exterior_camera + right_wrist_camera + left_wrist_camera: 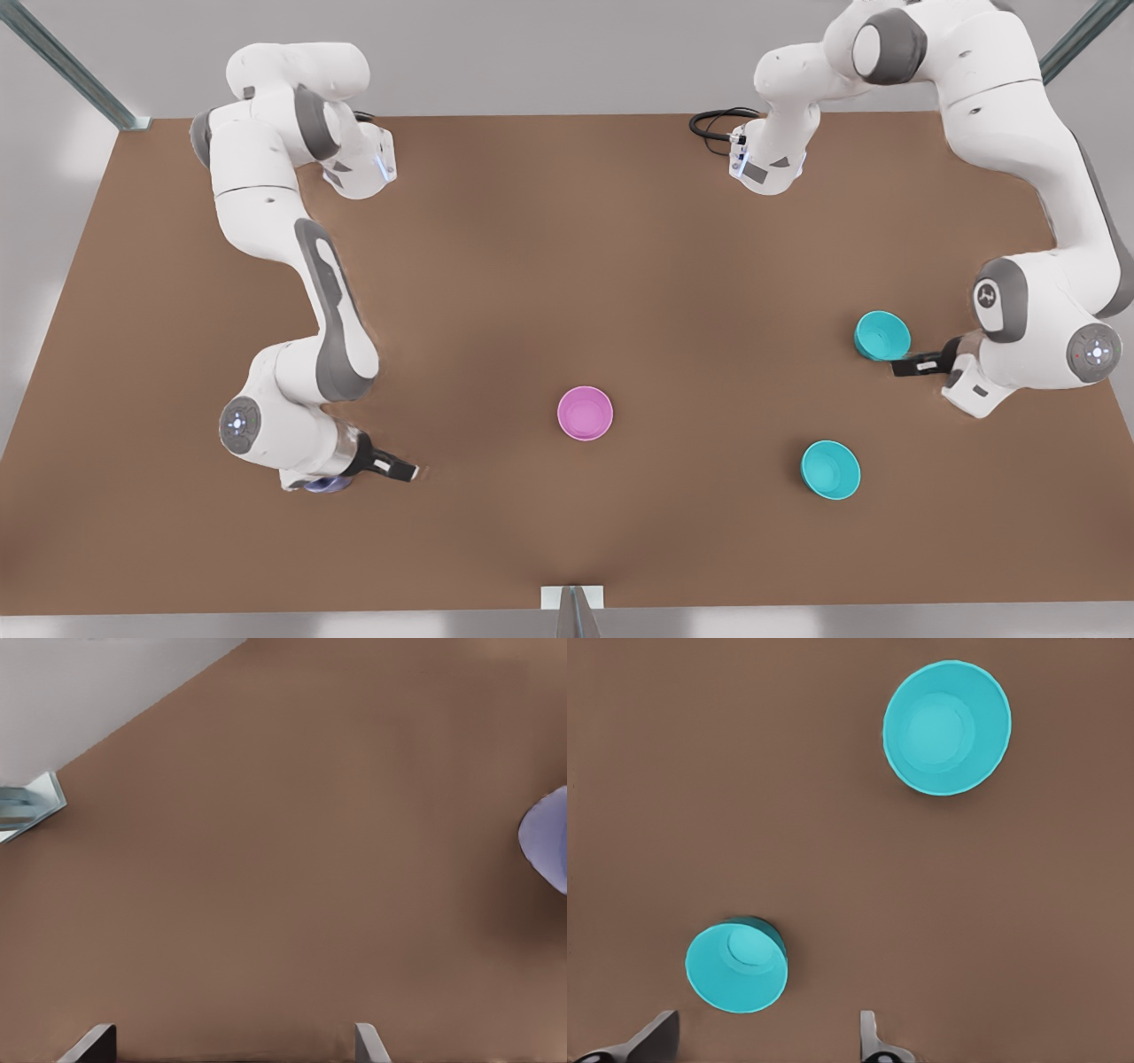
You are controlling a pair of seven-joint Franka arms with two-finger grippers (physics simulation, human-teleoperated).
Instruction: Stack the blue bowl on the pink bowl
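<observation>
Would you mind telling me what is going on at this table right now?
Two arms are set to stack a blue bowl on the pink bowl, and nothing is held yet. The left tool, open, is close to the farther blue bowl at the front view's right. A second blue bowl sits apart from it. The pink bowl stands alone in the middle. The right tool, open, waits at the front view's left by a lavender cup.

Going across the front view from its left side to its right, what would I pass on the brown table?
Lavender cup tucked under one arm → right tool, open → pink bowl → nearer teal bowl → farther teal bowl → left tool, open, beside that farther bowl.
</observation>
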